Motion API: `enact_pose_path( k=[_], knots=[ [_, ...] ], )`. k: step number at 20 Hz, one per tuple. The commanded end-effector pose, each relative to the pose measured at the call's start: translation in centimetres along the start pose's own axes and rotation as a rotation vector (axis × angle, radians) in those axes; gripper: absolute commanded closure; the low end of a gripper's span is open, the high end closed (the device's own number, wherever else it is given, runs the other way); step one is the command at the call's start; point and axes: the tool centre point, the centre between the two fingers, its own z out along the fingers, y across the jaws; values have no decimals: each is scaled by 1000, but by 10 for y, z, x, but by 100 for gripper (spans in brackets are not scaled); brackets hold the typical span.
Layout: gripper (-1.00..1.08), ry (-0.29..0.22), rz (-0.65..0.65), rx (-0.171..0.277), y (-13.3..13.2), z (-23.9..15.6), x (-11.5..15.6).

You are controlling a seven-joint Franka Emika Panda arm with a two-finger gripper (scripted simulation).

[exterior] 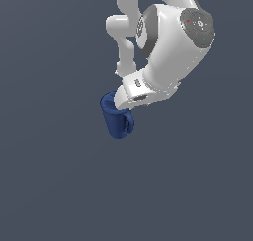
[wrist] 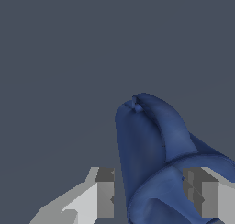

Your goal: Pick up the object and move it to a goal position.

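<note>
The jaws (wrist: 153, 195) straddle the rim wall of the dark blue mug (exterior: 117, 119), one finger (wrist: 104, 193) outside, one inside; contact looks likely, but a firm grip cannot be told.

mug (exterior: 117, 120) rim behind hand (exterior: 123, 102), arm (exterior: 168, 42) cropped above

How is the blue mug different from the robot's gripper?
The mug is dark blue; the gripper is white and grey. The mug is rounded, with a loop handle on its side; the gripper's fingers are flat and blocky. The mug is one piece, while the gripper has two fingers, one on each side of the mug's wall near the rim. Both are smooth and plain, and both are seen against the same grey ground.
</note>
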Motion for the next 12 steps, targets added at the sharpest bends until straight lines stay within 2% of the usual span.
enact_pose_path(
  k=[1,12],
  knots=[
    [-20,-38,-37,-27,1,4,9],
    [-20,-204,-164,-127,10,25,43]
  ],
)
